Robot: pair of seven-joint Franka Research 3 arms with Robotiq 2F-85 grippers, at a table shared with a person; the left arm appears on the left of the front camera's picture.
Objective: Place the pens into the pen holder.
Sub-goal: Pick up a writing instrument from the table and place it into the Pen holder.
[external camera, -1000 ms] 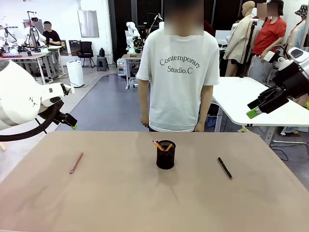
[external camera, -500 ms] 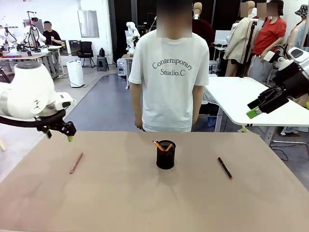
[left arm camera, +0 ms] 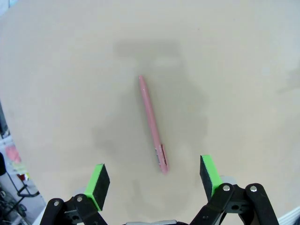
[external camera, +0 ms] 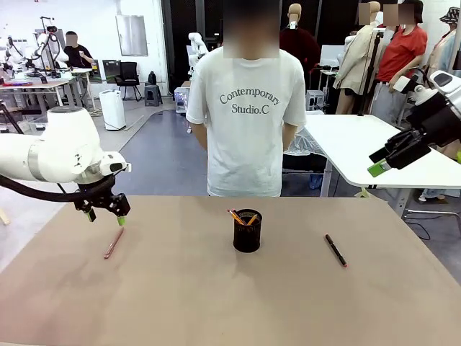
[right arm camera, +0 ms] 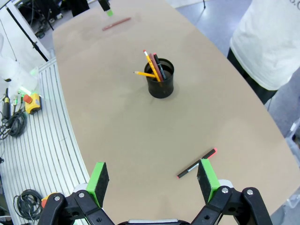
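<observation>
The left jaws are hanging wide open right over the pink pen [left arm camera: 152, 124], lying flat on the surface [external camera: 216, 303], well apart from the cup [external camera: 247, 234]. It is looking light, thin, hard, slippery — best pinching its middle. The right jaws are gaping open too.

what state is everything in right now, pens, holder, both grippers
pink pen, lying flat on the table, not gripped
black pen, lying flat on the table, untouched
pen holder, upright, pencils leaning inside
left gripper, open, hovering over the pink pen
right gripper, open, empty, high above the table
</observation>
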